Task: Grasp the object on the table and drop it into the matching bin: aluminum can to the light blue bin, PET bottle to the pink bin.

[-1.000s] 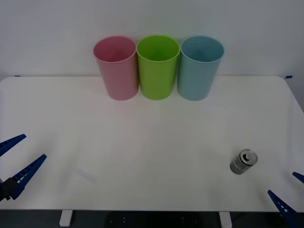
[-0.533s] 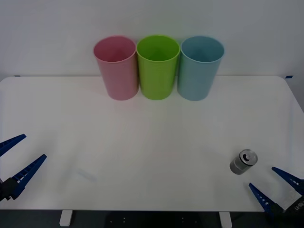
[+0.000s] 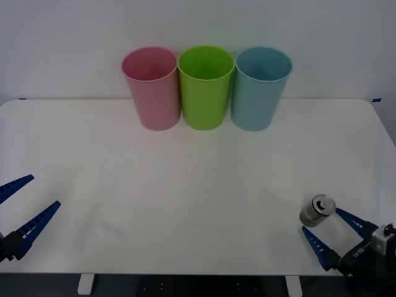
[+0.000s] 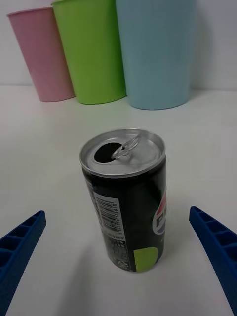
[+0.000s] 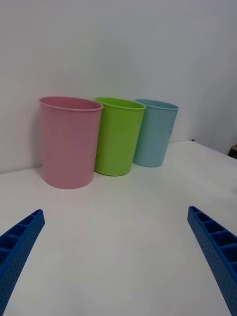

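The right tool (image 3: 331,232) has come in from the near right corner of the surface (image 3: 185,185) over the last second and now sits just on the near side of the aluminum can (image 3: 317,211), its blue fingers spread wide with one tip on each side of the can. From the right wrist view the can (image 4: 126,197) stands upright between the two fingers, centred and apart from both; it looks already opened, though the dark mouth by the pull tab could be shadow. That advance means the approach is nearly done, and the likely next step is a little more reach, then closing on the can's body.

The left tool (image 3: 25,213) waits at the near left edge, fingers apart and holding nothing.

The light blue bin (image 3: 260,88) stands at the far side, well apart from the can, beside a lime green bin (image 3: 205,86) and the pink bin (image 3: 152,87).
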